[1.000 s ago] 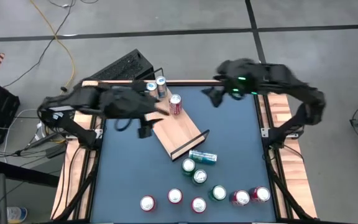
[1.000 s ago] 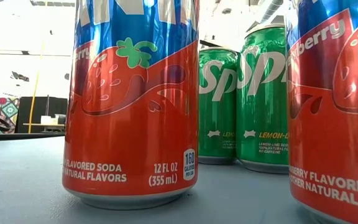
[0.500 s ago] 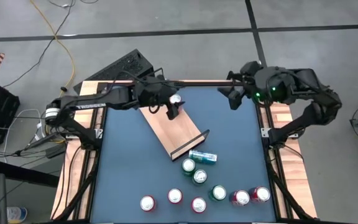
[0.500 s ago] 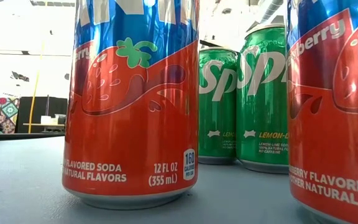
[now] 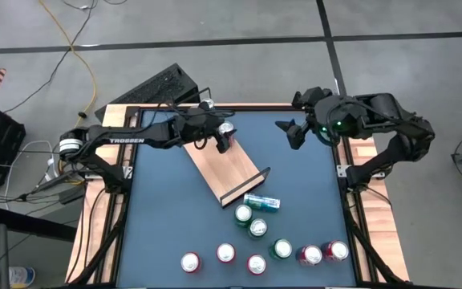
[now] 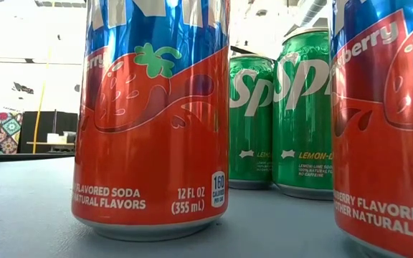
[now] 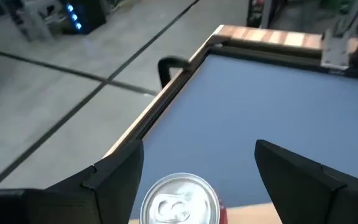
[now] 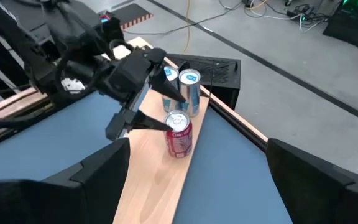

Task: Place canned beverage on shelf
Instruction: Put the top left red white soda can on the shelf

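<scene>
1. Left end effector (image 5: 220,141): released, fingers spread either side of the red can (image 8: 179,134) with a gap on both sides. It sits at the shelf's far end, level with the can top. Reads as a grasp about to begin: nothing is gripped and the can stands on its own.
2. The red can is upright on the shelf (image 5: 227,168), near its far end and just inboard of the two blue-and-silver cans (image 8: 190,84). My guess is they're packed at that end to leave the rest of the board free for more.
3. Right end effector (image 5: 288,133): released, empty, hovering over bare worktop (image 5: 167,217) to the right of the shelf's far end. It's parked out of the left arm's way.
4. The shelf lies diagonally across the worktop, with a black rail at its near end.
5. Count on the shelf: 3 cans (1 red, 2 blue-and-silver).
6. Count off the shelf, all on the near side:
   - 1 green can lying on its side (image 5: 261,201), just past the near rail
   - 3 green cans upright (image 5: 257,228)
   - 5 red cans upright (image 5: 225,254)
7. Total is 12 cans, 9 yet to be shelved. The tipped one probably needs a different grasp.
</scene>
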Controlling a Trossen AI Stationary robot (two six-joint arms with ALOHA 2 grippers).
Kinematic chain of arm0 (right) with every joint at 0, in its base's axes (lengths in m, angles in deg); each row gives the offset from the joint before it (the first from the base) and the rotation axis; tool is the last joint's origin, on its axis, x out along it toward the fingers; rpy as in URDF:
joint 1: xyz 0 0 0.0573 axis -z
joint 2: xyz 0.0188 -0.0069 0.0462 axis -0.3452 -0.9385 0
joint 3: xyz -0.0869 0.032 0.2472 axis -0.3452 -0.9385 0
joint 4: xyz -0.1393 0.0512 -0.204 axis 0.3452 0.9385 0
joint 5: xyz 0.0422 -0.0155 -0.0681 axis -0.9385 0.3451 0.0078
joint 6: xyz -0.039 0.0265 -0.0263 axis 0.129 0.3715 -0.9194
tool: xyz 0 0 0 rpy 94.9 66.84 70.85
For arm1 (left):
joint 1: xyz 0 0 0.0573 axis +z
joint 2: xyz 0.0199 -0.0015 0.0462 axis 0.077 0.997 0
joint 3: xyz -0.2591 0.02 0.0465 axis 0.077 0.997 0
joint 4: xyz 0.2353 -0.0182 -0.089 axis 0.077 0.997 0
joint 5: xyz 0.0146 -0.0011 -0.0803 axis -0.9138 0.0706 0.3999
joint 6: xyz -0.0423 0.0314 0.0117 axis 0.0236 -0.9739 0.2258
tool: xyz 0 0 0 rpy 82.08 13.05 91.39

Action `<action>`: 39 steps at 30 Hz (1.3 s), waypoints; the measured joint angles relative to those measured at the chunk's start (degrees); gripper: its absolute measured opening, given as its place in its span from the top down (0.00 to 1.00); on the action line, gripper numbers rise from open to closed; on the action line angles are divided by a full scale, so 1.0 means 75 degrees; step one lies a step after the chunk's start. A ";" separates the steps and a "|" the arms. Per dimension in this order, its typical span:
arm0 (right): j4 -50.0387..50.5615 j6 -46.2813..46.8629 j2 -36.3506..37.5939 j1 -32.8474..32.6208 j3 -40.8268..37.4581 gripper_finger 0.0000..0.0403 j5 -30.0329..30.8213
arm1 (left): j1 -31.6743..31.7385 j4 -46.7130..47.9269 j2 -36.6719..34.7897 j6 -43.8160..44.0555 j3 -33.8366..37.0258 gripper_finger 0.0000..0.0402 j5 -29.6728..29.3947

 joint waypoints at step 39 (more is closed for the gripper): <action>0.0160 -0.0018 -0.0037 -0.0067 0.0007 0.11 -0.0048 | 0.0012 0.0678 0.0865 0.0023 0.0006 0.27 -0.0701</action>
